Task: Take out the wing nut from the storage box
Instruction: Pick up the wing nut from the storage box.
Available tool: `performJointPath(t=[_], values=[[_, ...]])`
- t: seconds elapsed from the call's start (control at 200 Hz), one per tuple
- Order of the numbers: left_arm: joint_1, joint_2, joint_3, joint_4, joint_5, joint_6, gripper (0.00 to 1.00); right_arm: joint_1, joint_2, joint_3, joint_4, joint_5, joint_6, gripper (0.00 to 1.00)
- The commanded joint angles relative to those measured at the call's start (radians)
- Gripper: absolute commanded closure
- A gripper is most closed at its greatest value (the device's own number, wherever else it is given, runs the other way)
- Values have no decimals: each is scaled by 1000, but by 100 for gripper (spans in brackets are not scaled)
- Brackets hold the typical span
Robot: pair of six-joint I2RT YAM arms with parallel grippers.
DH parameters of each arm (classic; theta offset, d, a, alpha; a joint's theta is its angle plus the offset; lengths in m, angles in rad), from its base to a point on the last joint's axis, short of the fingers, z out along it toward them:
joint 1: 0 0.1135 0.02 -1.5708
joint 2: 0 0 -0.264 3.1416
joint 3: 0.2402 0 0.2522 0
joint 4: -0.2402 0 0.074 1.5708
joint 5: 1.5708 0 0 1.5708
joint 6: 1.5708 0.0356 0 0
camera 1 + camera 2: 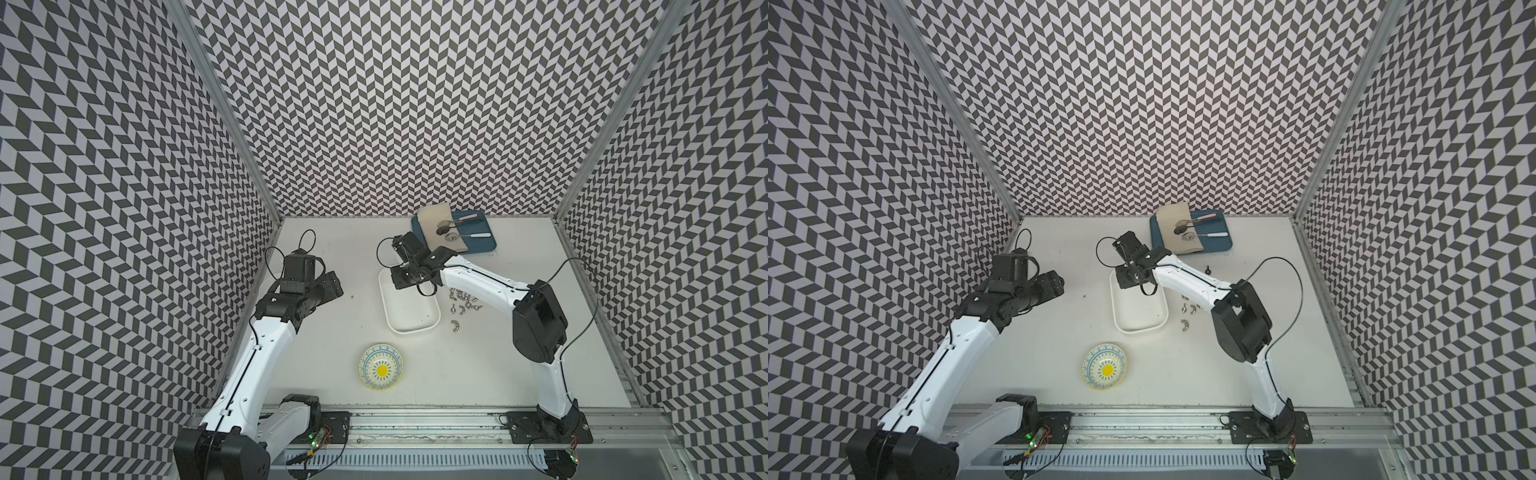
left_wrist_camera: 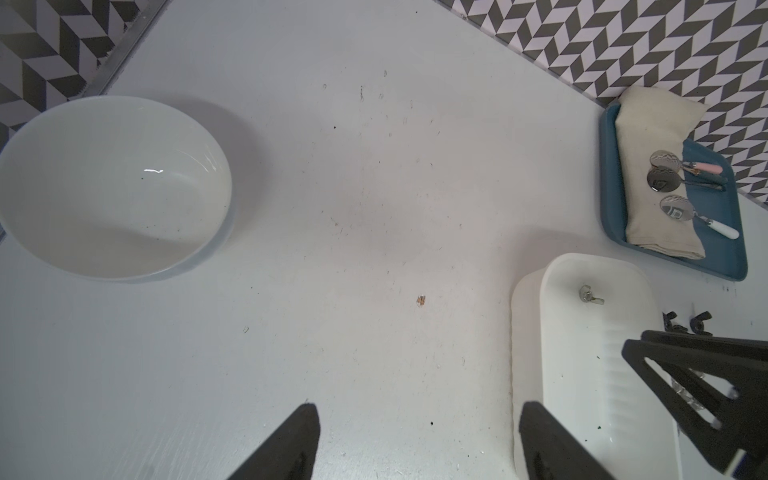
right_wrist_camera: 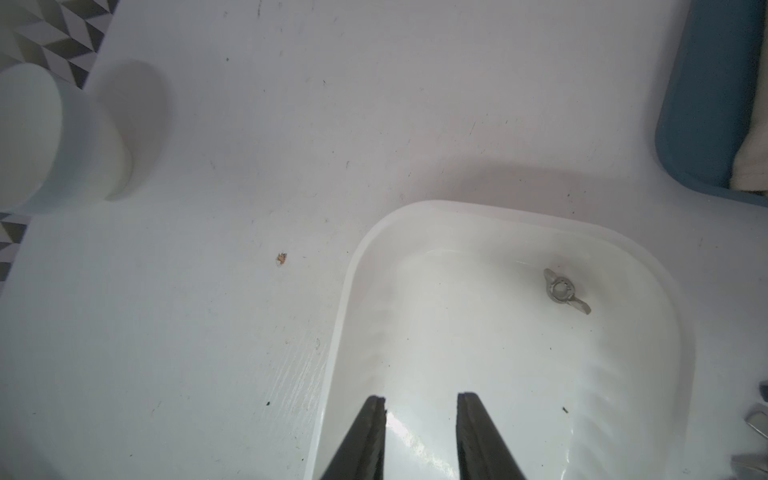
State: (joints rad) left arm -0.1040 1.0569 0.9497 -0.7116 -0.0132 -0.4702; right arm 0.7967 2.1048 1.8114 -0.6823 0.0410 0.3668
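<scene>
The table [image 1: 457, 374] is walled on the left, far and right sides, and its near edge runs along the rail where both arms are mounted. The widest bare stretch lies left of the storage box [image 1: 411, 330], between it and the left arm. Right of the box the room is tighter: loose wing nuts [image 1: 461, 297] lie scattered there, just beside its right wall. The blue tray [image 1: 486, 245], with a cloth and spoons on it, sits close to the box's far end. A patterned bowl [image 1: 381, 366] stands near of the box, well apart from it, and a plain white bowl [image 2: 112, 187] sits by the left wall.

The right gripper [image 3: 422, 399] hangs over the box's far half. Its jaws are parted by a narrow gap with nothing between them. The left gripper [image 2: 417, 411] is over bare table with its jaws wide apart, and it holds nothing.

The wing nut [image 3: 562, 289] lies flat on the box floor at the far end, toward the tray, apart from the right gripper's fingertips. It is grey metal, a round hub with two splayed wings.
</scene>
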Motion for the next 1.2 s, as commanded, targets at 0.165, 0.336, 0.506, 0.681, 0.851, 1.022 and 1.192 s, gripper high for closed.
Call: performJointPath(t=[0.165, 0.336, 0.506, 0.681, 0.851, 1.022, 1.192], values=[[6, -21, -4, 7, -8, -2, 20, 13, 89, 67, -5, 140, 77, 67], [7, -17, 4, 5, -11, 5, 20, 12, 126, 75, -4, 208, 132, 67], [6, -14, 10, 2, -17, 9, 20, 6, 152, 71, 11, 271, 147, 67], [7, -13, 18, -2, -23, 14, 20, -7, 189, 94, 29, 304, 112, 67], [11, -7, 32, -8, -30, 22, 20, -31, 220, 112, 31, 306, 91, 67], [12, 3, 41, -7, -30, 22, 20, -39, 229, 113, 55, 313, 58, 67], [12, 6, 49, -5, -30, 23, 20, -43, 245, 117, 86, 311, 25, 67]])
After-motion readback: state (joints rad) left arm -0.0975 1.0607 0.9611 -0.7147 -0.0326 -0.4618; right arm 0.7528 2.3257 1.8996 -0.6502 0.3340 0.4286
